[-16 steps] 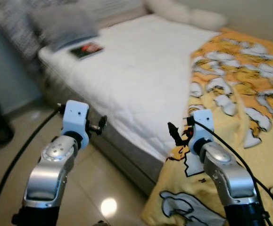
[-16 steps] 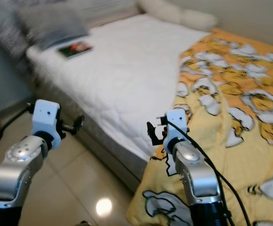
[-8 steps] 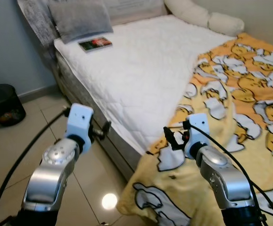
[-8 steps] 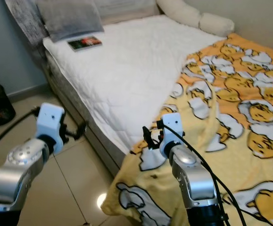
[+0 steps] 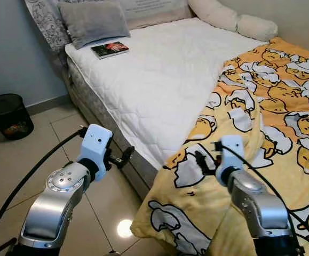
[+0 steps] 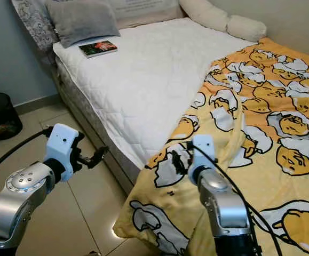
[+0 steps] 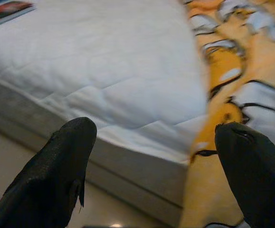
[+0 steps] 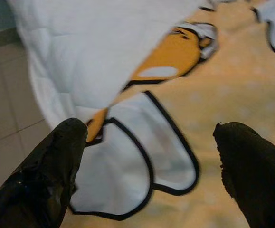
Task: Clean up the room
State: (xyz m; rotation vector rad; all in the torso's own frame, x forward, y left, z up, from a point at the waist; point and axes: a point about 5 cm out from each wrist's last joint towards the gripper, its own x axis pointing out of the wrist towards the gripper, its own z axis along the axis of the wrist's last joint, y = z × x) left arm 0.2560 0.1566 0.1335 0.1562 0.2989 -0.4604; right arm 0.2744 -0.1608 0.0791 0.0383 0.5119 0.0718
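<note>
A yellow cartoon-print blanket [image 5: 261, 122] covers the right part of the bed [image 5: 159, 69], and its corner hangs over the bed's side toward the floor. My right gripper [image 5: 202, 161] is open just above that hanging corner, whose white and black-outlined patch [image 8: 128, 175] lies below the fingers. My left gripper [image 5: 123, 157] is open, held over the floor beside the bed's side, facing the mattress edge [image 7: 128, 142]. A book [image 5: 110, 49] lies on the white mattress near a grey pillow [image 5: 93, 21].
A black bin [image 5: 6, 114] stands on the tiled floor [image 5: 31, 154] at the left by the wall. White pillows [image 5: 234, 18] lie at the head of the bed. A black cable [image 5: 31, 170] runs along my left arm.
The whole picture has shifted and sharpened, so the camera has moved; the bin has come more fully into view. Both arms have moved, with the right gripper now over the blanket's corner.
</note>
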